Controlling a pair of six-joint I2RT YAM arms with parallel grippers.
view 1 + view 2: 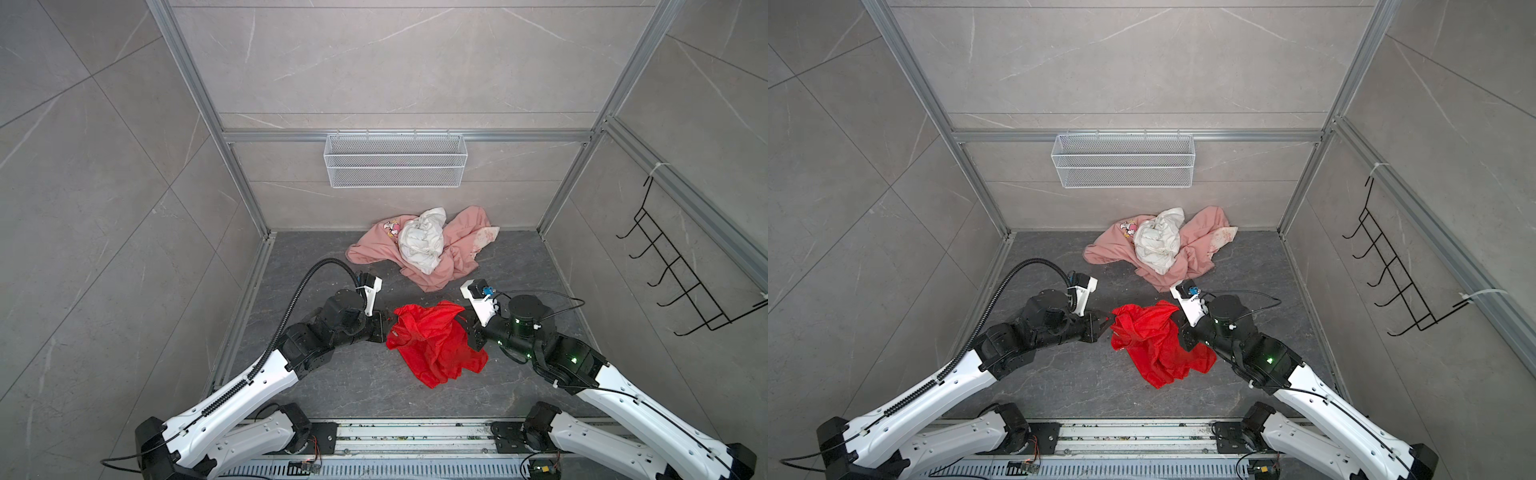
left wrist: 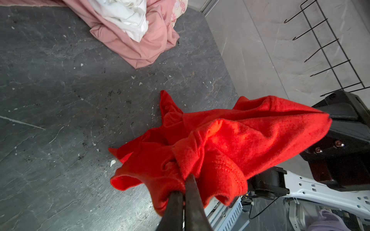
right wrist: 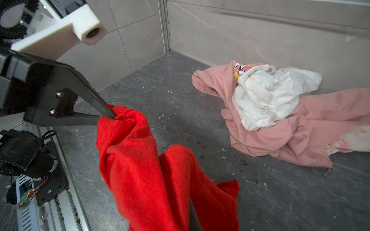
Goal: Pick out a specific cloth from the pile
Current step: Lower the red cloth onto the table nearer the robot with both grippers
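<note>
A white wire basket (image 1: pixel 395 160) hangs on the back wall and a black hook rack (image 1: pixel 681 270) on the right wall, both well apart from the arms. The pile (image 1: pixel 440 266) lies at the back of the dark desk (image 1: pixel 332 386): a salmon-pink garment (image 1: pixel 1196 249) with a white cloth (image 1: pixel 1158 243) bunched on top. Nothing stands between it and the arms. The red cloth (image 1: pixel 432 345) is apart from the pile, nearer the front, stretched between both arms and sagging toward the desk. The left tool (image 2: pixel 185 178) is pinched tight on one bunched edge. The right tool (image 1: pixel 465 326), largely hidden by fabric, is clamped on the opposite edge.
</note>
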